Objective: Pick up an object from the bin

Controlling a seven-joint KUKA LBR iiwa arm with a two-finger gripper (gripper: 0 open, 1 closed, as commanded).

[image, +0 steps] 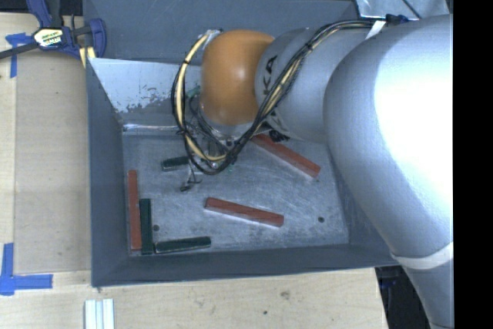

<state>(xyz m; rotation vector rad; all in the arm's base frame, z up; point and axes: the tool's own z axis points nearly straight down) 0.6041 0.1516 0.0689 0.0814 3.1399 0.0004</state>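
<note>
The arm (385, 127) comes in from the right and bends down into the back half of the grey bin (104, 189). Its orange cover (231, 81) and a loop of cables (183, 92) hang over the gripper (202, 156). The gripper sits low, close to the bin floor, left of centre and near the back wall. The cover and cables hide most of it, so I cannot tell whether it is open or closed.

Nearest to it is a short dark green bar (176, 162), lying flat just to its left (touching or not, I cannot say). Just below that bar lies a small dark scrap (187, 183), too small to make out.

A red-brown bar (243, 212) lies at a slant in the middle of the floor, apart from the gripper. A 2nd red-brown bar (293, 158) lies slanted on the right, its upper end under the arm. Along the left wall runs a 3rd red-brown bar (133, 209). An upright green bar (145, 226) lies right beside it, and a front green bar (182, 245) lies along the front wall. These 2 green bars meet in an L at the front-left corner.
</note>
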